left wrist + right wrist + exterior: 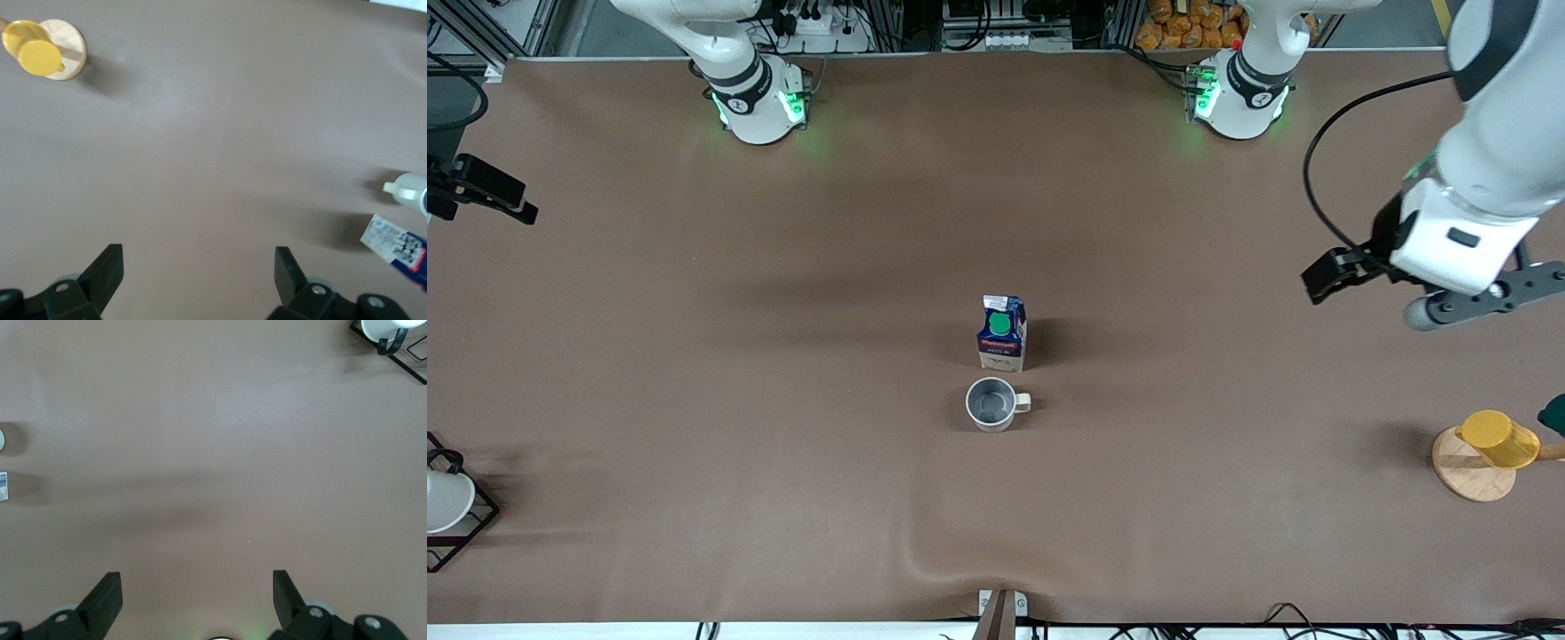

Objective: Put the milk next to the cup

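Observation:
The milk [1001, 333], a dark blue carton with a green cap, stands upright mid-table. The cup [991, 404], a light grey mug, stands just nearer the front camera than the milk, a small gap apart, its handle toward the left arm's end. My left gripper [1485, 300] is up over the left arm's end of the table, open and empty [199, 257]. Its wrist view shows the milk [400, 247] and cup [410, 190] at the edge. My right gripper [197, 583] is open and empty over bare table at the right arm's end.
A yellow cup [1498, 437] on a wooden disc [1472, 471] stands at the left arm's end, near my left gripper. A white cup in a black wire frame [445, 502] stands at the right arm's end. The brown cloth has a fold at the front edge [943, 560].

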You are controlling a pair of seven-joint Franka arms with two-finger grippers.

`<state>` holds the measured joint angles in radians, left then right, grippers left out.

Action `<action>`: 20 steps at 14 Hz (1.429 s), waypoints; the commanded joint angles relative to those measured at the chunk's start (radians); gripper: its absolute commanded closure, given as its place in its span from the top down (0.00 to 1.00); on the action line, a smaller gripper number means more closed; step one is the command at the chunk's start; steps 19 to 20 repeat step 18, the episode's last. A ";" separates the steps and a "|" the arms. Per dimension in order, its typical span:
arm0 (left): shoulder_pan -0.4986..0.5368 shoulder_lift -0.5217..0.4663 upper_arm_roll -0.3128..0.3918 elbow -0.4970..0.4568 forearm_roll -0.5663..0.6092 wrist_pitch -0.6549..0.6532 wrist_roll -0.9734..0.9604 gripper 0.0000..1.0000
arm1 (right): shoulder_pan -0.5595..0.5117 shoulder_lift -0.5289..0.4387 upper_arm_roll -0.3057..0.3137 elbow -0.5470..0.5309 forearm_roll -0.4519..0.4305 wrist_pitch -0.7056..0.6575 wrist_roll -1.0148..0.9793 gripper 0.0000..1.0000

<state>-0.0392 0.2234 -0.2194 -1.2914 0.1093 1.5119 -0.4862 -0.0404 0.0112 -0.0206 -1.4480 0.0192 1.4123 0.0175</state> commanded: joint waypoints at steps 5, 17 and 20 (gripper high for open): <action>0.090 -0.116 -0.006 -0.121 -0.057 -0.010 0.167 1.00 | 0.001 -0.007 0.007 -0.002 0.013 -0.004 0.010 1.00; 0.035 -0.182 0.138 -0.206 -0.105 0.028 0.336 1.00 | -0.003 -0.008 0.007 0.000 0.013 -0.004 0.006 1.00; 0.027 -0.182 0.141 -0.206 -0.108 0.025 0.333 1.00 | -0.001 -0.008 0.007 0.001 0.013 -0.004 0.006 1.00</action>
